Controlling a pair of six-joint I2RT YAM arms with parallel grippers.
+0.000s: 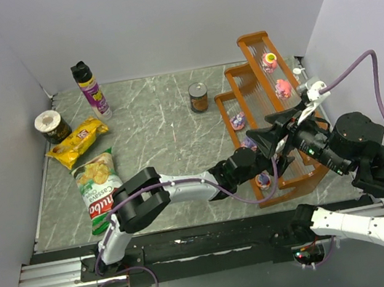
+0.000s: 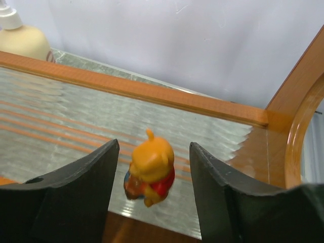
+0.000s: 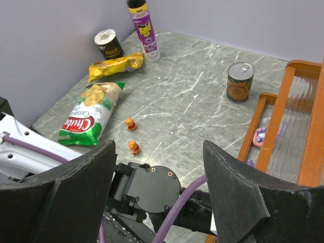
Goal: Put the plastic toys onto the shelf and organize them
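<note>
The orange-brown stepped shelf [image 1: 251, 36] stands at the right. My left gripper [image 1: 257, 174] is open at its middle tier. In the left wrist view an orange bear toy [image 2: 150, 169] in a red shirt leans on the ribbed clear panel between the open fingers [image 2: 96, 172], touching neither. The shelf rim [image 2: 152, 93] runs behind it. My right gripper [image 3: 159, 144] is open and empty, held above the left arm's wrist. Two orange toys [image 3: 131, 124] [image 3: 134, 148] stand on the table. Pink toys [image 1: 269, 61] [image 1: 283, 87] and a purple one [image 1: 238, 121] sit on the shelf.
A tin can [image 1: 199, 97] stands left of the shelf. A spray can [image 1: 92, 90], a dark roll [image 1: 52, 125], a yellow snack bag [image 1: 77, 142] and a green chips bag [image 1: 99, 185] lie at the far left. A cream pump bottle [image 2: 23, 38] stands behind the shelf.
</note>
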